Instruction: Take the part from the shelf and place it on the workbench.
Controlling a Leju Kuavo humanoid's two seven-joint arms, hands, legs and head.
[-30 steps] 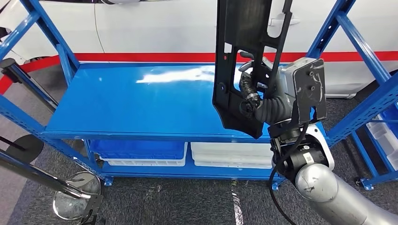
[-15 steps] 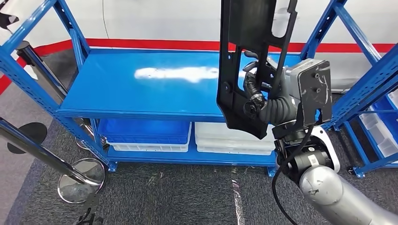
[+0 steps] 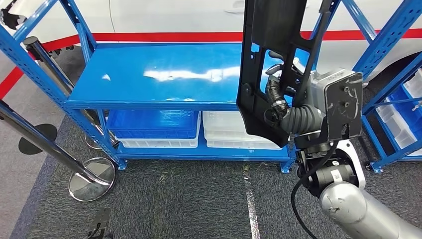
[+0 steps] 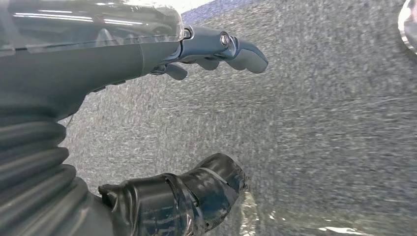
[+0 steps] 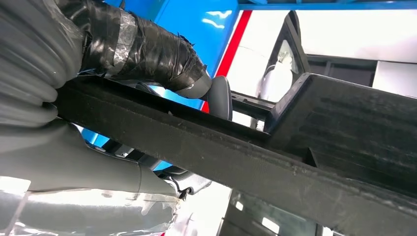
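Right robot hand (image 3: 278, 102): raised in front of the body in the head view, fingers wrapped through the openings of a long black plastic part (image 3: 271, 64); the grip is also seen in the right wrist view (image 5: 142, 54), where the taped thumb lies over the part's edge.
Part: held upright and clear of the shelf by the right robot hand, its lower end level with the shelf's front rail, its upper end cut off by the picture edge.
Left robot hand (image 4: 211, 49): seen hanging over grey carpet (image 4: 319, 123), fingers spread apart and nothing held.
Floor: a chrome stanchion post with a round base (image 3: 92, 185) is seen on the dark carpet, in front of the shelf's left end.
Shelf: a blue metal rack (image 3: 149, 79) with a bare glossy board; beneath it a blue plastic bin (image 3: 152, 124) and a white plastic bin (image 3: 221, 132) are set side by side.
Background: a white car body (image 3: 174, 15) with a red barrier belt before it is seen behind the rack.
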